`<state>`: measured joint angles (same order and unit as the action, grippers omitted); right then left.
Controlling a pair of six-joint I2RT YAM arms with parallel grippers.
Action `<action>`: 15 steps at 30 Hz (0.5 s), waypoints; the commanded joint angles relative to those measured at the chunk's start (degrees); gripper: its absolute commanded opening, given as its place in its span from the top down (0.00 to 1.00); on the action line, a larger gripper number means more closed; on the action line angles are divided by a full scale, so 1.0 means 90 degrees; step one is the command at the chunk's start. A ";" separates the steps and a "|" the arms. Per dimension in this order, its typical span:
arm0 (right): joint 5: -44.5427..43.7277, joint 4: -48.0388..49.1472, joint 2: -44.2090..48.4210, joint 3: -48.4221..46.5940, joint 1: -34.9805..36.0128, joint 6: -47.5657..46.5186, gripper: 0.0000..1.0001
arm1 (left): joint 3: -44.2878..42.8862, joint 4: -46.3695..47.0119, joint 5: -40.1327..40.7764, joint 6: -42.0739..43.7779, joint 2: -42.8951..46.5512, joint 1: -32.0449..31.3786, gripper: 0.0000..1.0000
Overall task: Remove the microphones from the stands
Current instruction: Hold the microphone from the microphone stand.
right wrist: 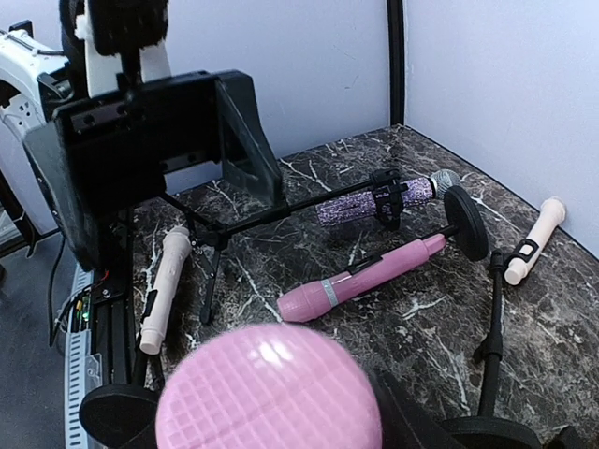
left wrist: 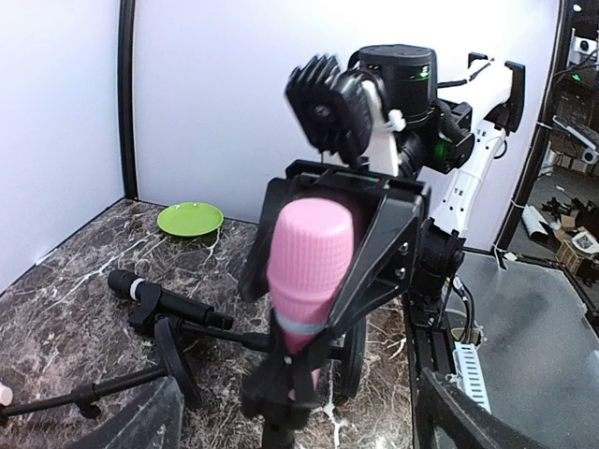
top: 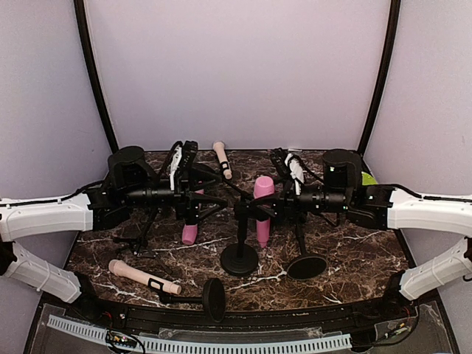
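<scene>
Fingers on left gripper (right wrist: 164, 168) spread wide nr pink mic (right wrist: 271, 393) on stand (top: 240, 259). Right gripper (left wrist: 309, 281) flanks mic; grip unclear.

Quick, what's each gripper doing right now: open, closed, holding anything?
Left gripper: open, holding nothing.
Right gripper: jaws on either side of the pink microphone; whether it grips cannot be told.
</scene>
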<state>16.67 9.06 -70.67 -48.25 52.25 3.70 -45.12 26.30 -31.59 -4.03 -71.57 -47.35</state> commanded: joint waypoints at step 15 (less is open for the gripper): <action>-0.0127 0.0548 0.0075 0.0092 0.0054 0.0626 0.10 | -0.0749 -0.1724 -0.1106 0.1021 -0.0271 0.0174 0.11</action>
<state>15.70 9.41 -71.33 -47.40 52.36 7.01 -52.25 9.72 -39.90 4.82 -75.00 -45.95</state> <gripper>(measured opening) 0.887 0.887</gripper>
